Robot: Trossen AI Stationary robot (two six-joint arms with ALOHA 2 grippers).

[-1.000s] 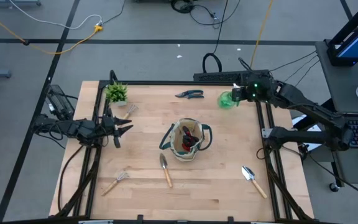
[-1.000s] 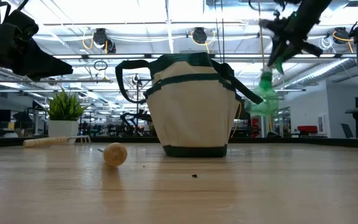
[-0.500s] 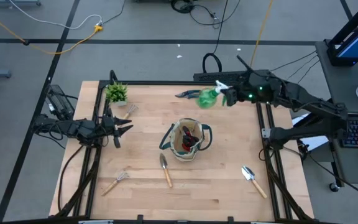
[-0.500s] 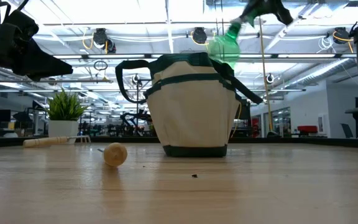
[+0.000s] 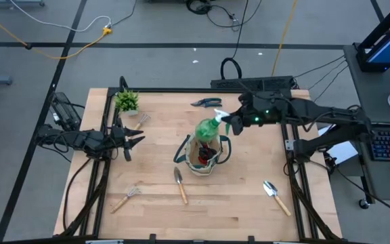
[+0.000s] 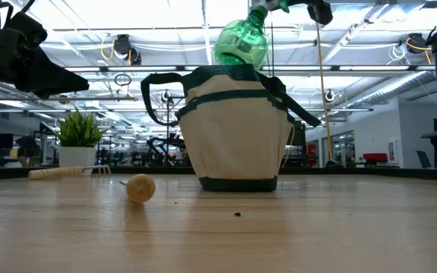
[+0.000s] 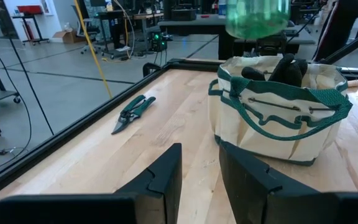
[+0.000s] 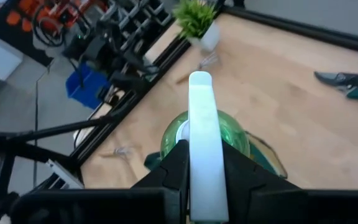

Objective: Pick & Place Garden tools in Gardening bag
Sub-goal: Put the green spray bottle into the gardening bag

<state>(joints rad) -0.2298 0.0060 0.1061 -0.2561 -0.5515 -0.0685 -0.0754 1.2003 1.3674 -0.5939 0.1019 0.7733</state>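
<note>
The beige gardening bag point(image 5: 204, 153) with green trim stands mid-table, with dark tools and a red item inside; it also shows in the low view point(image 6: 234, 133). My right gripper point(image 5: 233, 122) is shut on the green spray bottle point(image 5: 208, 129), which is held over the bag's far rim point(image 6: 241, 42). My left gripper point(image 5: 131, 141) is open and empty at the table's left edge. Dark pruning shears point(image 5: 206, 103) lie flat at the far edge. Two trowels point(image 5: 180, 184) point(image 5: 277, 197) and two hand rakes point(image 5: 126, 198) point(image 5: 141, 119) lie on the table. My right gripper pinches the bottle's white spray head point(image 8: 202, 124) between its two fingers point(image 8: 174, 167), at the bottle's top end. The fingers slant down from the table's right side. The green body point(image 6: 240, 44) hangs tilted, beyond and below the fingers, clear above the bag's opening.
A small green potted plant point(image 5: 127, 102) stands at the far left corner. A black frame point(image 5: 181, 90) rims the table. A trowel lies between the bag and the near edge.
My right gripper has carried the spray bottle up from the far right corner and toward the table's left and near side. The bottle now hangs over the bag, where it earlier hung near that corner.
</note>
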